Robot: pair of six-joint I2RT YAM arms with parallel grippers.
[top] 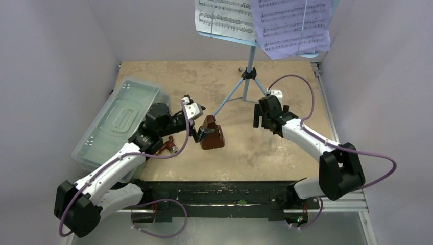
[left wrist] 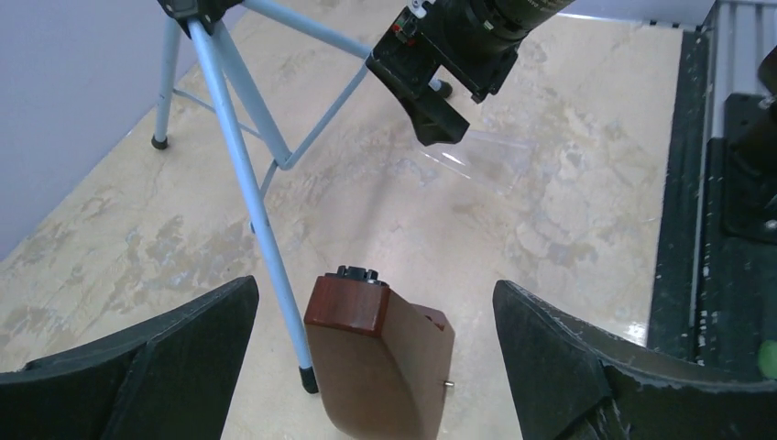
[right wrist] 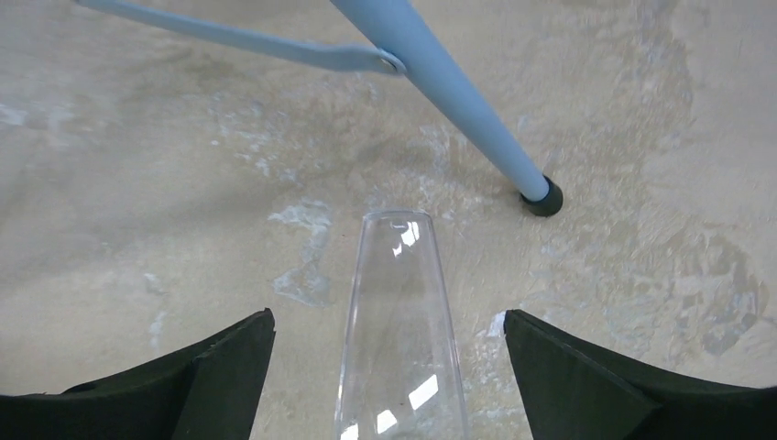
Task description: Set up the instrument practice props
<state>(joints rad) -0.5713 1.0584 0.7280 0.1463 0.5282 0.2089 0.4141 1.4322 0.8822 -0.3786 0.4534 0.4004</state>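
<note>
metronome (top: 212, 133) standing mid-frame on the surface (top: 153, 76), just beside a music stand (top: 248, 84) leg. left claw (left wrist: 374, 302) gaping wide around it, not touching; right claw (right wrist: 387, 316) gaping wide around the clear cover (right wrist: 399, 367). probably best lifting both straight off, avoiding nudging either or that leg.

A light-blue music stand (top: 248, 84) stands on its tripod at the back middle of the beige counter (top: 153, 76). Its desk carries a white page (top: 224, 18) on the left and a lilac page (top: 293, 28) on the right. Just in front of the stand's left leg sits the brown metronome (top: 217, 138), with the left gripper (top: 202, 128) close against its left side. The right gripper (top: 263, 120) hovers by the stand's right leg, pointing down. A clear lidded box (top: 120, 122) lies along the counter's left edge, partly under the left arm.
</note>
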